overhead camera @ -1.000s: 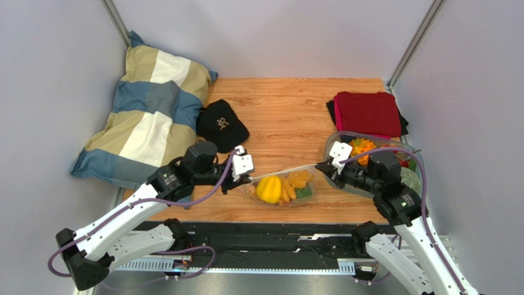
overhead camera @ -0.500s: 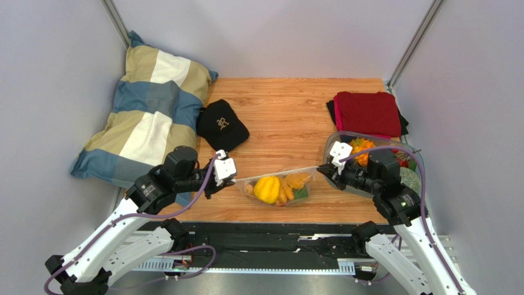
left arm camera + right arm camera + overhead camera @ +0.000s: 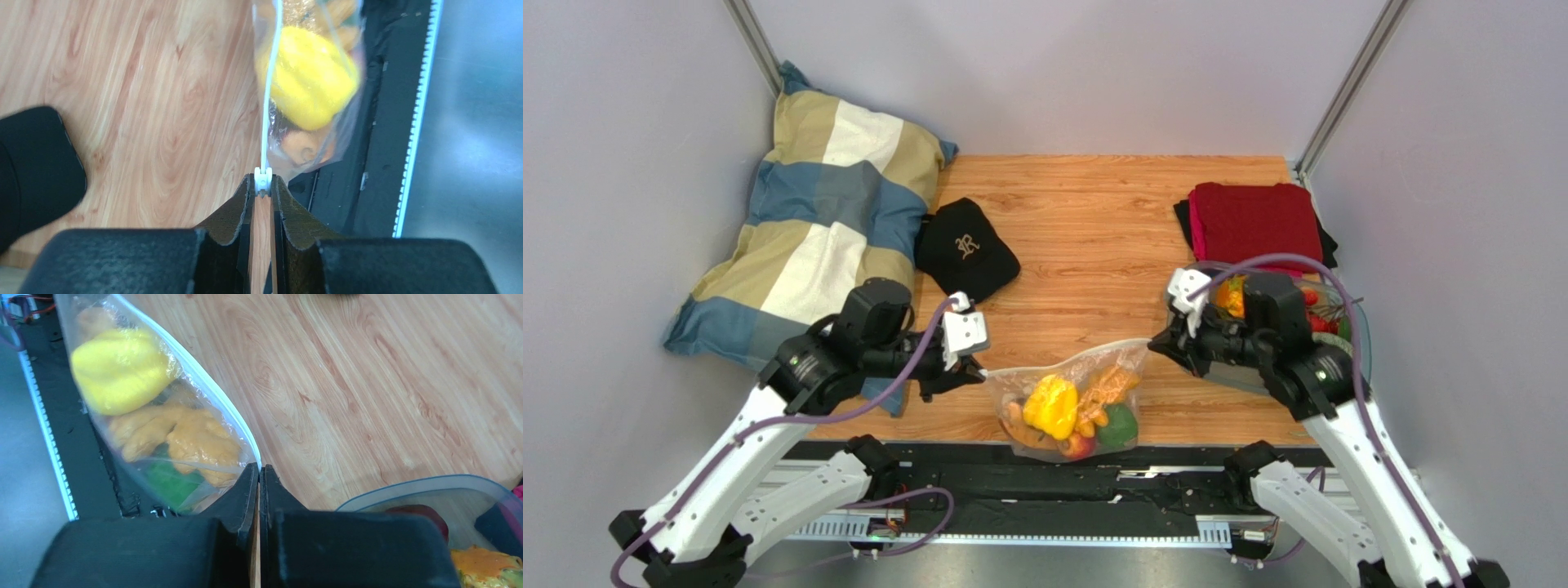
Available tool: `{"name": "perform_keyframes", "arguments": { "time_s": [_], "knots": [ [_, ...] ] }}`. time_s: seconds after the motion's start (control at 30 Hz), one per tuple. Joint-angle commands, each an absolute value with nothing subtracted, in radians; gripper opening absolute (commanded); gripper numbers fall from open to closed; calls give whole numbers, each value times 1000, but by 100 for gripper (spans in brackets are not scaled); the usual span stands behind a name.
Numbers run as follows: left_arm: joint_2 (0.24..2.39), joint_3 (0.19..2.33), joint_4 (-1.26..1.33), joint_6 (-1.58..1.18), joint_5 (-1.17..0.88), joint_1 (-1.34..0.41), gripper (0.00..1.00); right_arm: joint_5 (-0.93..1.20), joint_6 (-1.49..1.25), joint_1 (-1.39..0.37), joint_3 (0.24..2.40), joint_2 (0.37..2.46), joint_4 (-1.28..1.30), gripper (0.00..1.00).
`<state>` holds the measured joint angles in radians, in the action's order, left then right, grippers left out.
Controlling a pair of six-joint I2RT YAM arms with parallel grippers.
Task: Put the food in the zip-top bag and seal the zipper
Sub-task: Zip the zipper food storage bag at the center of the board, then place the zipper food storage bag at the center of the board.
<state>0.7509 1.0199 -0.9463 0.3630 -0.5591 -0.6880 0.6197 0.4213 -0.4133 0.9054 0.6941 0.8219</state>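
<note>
Left gripper [image 3: 263, 184] is pinched together on the small white tab at the end of the zipper [image 3: 266, 110], at lower centre of its wrist view. From there the strip runs up the frame as one thin line, so the seal looks drawn across, though its far end cannot be confirmed. Right gripper [image 3: 258, 471] is clamped on the opposite corner of the zip-top bag [image 3: 1016, 380], which hangs between the two at lower centre of the top view, sagging over the near edge of the bench [image 3: 1100, 233]. Inside lie a yellow pepper [image 3: 1051, 404], orange pieces [image 3: 184, 438] and a green pepper [image 3: 1118, 425]. Loading appears mostly done. At right, the tray [image 3: 399, 487] holds an orange item [image 3: 485, 566] and a dark red one [image 3: 423, 514].
</note>
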Motion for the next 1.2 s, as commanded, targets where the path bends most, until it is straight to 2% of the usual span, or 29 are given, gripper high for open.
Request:
{"name": "perform_keyframes", "arguments": {
  "time_s": [0.0,0.2,0.43,0.47,0.57,0.6,0.67,0.7,0.73,0.77,0.8,0.83,0.87,0.9,0.93,1.0,1.03,1.17],
  "knots": [
    [920,1040,-859,385,-515,-598,0,500,414,-408,950,877,723,0],
    [1202,1065,-660,416,-440,-460,0,411,436,-394,992,1153,585,0],
    [1480,1233,-540,390,-416,-405,0,322,394,-364,1091,1415,469,0],
    [1536,1253,-543,388,-414,-405,1,318,391,-359,1103,1436,469,0],
    [1613,1334,-593,371,-440,-402,12,316,393,-348,1137,1491,476,0],
    [1623,1348,-604,361,-451,-399,19,321,396,-342,1147,1505,486,9],
    [1618,1367,-620,330,-472,-396,28,353,384,-333,1181,1508,518,25],
    [1608,1365,-620,316,-482,-394,38,363,371,-321,1195,1500,529,43],
    [1592,1356,-615,304,-483,-393,45,377,361,-316,1225,1493,555,50],
    [1553,1350,-608,273,-485,-391,55,402,341,-311,1241,1482,569,55],
    [1530,1342,-607,259,-489,-390,78,408,331,-302,1253,1454,580,63],
    [1508,1341,-612,247,-492,-390,82,420,321,-298,1268,1436,590,71],
    [1464,1342,-626,226,-494,-388,90,429,315,-295,1276,1415,597,73],
    [1441,1345,-638,213,-495,-387,99,434,301,-284,1284,1370,604,85],
    [1419,1360,-652,203,-500,-385,99,437,293,-278,1290,1349,620,87],
    [1364,1402,-705,160,-505,-371,99,445,273,-255,1318,1283,643,98],
    [1345,1420,-725,143,-512,-362,99,448,264,-244,1325,1261,666,100],
    [1289,1526,-860,61,-566,-275,99,482,200,-161,1350,1157,709,100]
  ]
}}
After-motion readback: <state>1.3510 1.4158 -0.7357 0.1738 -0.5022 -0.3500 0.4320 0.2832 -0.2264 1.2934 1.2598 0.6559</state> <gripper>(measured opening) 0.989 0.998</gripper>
